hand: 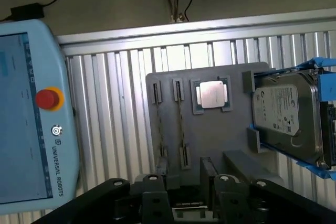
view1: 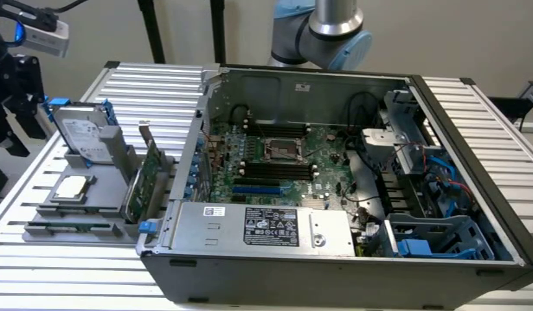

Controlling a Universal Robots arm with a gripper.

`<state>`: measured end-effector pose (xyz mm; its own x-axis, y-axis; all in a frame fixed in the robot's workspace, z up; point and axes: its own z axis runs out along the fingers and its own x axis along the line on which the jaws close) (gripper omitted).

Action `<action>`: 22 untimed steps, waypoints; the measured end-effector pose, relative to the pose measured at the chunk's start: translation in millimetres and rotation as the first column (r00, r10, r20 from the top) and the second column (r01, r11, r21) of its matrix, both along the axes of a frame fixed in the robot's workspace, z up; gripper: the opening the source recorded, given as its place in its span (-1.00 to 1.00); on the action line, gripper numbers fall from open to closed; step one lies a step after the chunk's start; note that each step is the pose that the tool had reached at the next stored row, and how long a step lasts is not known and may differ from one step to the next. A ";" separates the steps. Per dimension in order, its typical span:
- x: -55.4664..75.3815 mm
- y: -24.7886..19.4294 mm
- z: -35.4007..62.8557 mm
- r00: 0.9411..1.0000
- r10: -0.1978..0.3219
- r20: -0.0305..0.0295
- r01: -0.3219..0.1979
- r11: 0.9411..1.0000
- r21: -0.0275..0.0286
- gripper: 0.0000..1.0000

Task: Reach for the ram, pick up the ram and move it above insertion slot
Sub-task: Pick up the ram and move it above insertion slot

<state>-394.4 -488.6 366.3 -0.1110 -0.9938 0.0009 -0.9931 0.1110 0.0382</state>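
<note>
Ribbed aluminium tabletop carries a grey fixture on the exterior view's left and an open computer case just beside it. We find the ram lying in the fixture's slot at the end nearest the exterior camera, unheld. Next along the fixture sit a processor chip, then a hard drive. An expansion card stands on edge between fixture and case. The end effector hangs above the fixture, clear of the ram, with nothing in it that we can see; whether it is apart or together we cannot tell.

We judge the main risk to be a skewed descent: the slot walls hug the thin stick, so an offset would land on the fixture or pinch the stick crooked. The upright card and the case wall crowd the side toward the motherboard's memory slots, so a low carry could snag there. Open room lies above the fixture and towards the tabletop's outer edge.
</note>
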 end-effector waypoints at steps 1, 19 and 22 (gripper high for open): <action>0.0 -0.3 -1.8 1.000 0.000 0.000 0.000 1.000 0.000 -0.15; 0.0 -8.0 -34.6 1.000 0.001 0.000 -0.001 1.000 0.000 -0.15; 0.0 -8.7 -40.0 1.000 0.001 0.000 -0.001 1.000 0.000 -0.15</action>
